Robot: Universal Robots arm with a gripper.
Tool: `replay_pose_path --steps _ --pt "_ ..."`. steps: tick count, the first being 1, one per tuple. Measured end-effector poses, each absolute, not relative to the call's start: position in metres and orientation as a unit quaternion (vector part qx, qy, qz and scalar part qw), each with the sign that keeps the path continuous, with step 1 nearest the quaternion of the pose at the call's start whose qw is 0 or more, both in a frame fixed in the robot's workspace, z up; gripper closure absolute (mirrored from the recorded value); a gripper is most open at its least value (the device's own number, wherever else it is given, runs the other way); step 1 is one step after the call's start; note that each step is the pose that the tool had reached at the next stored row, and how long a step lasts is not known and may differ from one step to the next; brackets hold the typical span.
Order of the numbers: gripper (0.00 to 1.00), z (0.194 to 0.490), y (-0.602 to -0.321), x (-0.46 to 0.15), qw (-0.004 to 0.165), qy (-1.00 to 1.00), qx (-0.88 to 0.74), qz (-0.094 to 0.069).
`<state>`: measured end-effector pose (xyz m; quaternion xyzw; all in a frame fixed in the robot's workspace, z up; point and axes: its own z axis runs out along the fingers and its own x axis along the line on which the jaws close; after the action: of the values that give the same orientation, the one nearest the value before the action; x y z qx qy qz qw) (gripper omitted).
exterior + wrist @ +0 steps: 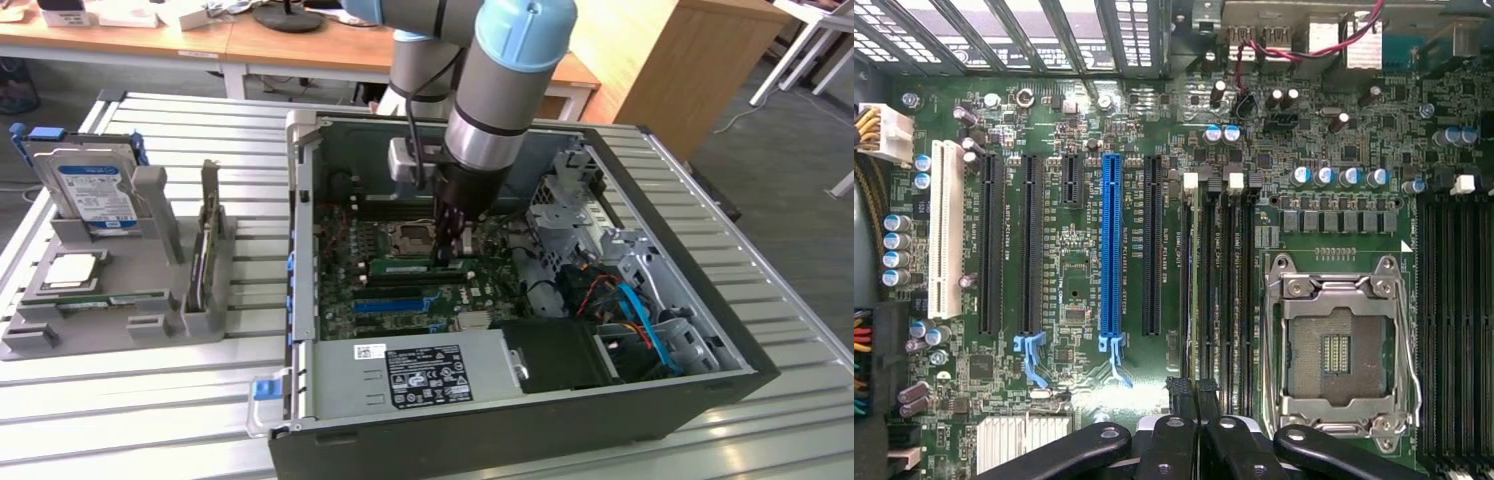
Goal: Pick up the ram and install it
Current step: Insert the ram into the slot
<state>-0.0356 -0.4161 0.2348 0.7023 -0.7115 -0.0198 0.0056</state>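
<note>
In the exterior view the gripper (450,250) reaches down into one open computer case (467,450), its fingers drawn narrow on the ram (404,267), which stands on edge on the motherboard (350,300). The case lies on a slatted metal table (160,400). In the wrist view the gripper (1191,388) sits between one blue slot (1112,240) and one processor socket (1339,345).

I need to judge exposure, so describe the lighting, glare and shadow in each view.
Exterior view: even, bright light, the slatted metal table pale and bright, the computer case interior dimmer under the arm. Wrist view: the motherboard evenly lit, the vent grille washed out white, soft sheen on the CPU socket frame, the gripper near black.
</note>
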Motion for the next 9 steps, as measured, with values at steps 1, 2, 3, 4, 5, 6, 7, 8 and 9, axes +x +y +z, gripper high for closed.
replay_pose_path --steps 1,2,3,4,5,6,7,8,9 --pt "0.88 0.2347 -0.4161 -0.0356 0.006 -0.712 0.702 -0.02" --pt "0.88 0.2347 -0.4161 -0.0356 0.006 -0.712 0.702 -0.02" --pt "0.88 0.2347 -0.4161 -0.0356 0.006 -0.712 0.702 -0.02" --pt "0.88 0.2346 -0.416 -0.0356 0.006 -0.712 0.702 -0.02" --pt "0.88 0.2346 -0.416 -0.0356 0.006 -0.712 0.702 -0.02" --pt "0.88 0.2346 -0.416 -0.0356 0.006 -0.712 0.702 -0.02" --pt "0.88 0.2344 -0.416 -0.0356 0.006 -0.712 0.702 -0.02" --pt "0.88 0.2338 -0.416 -0.0356 0.006 -0.712 0.702 -0.02" --pt "0.88 0.2335 -0.4161 -0.0356 0.006 -0.712 0.702 -0.02"
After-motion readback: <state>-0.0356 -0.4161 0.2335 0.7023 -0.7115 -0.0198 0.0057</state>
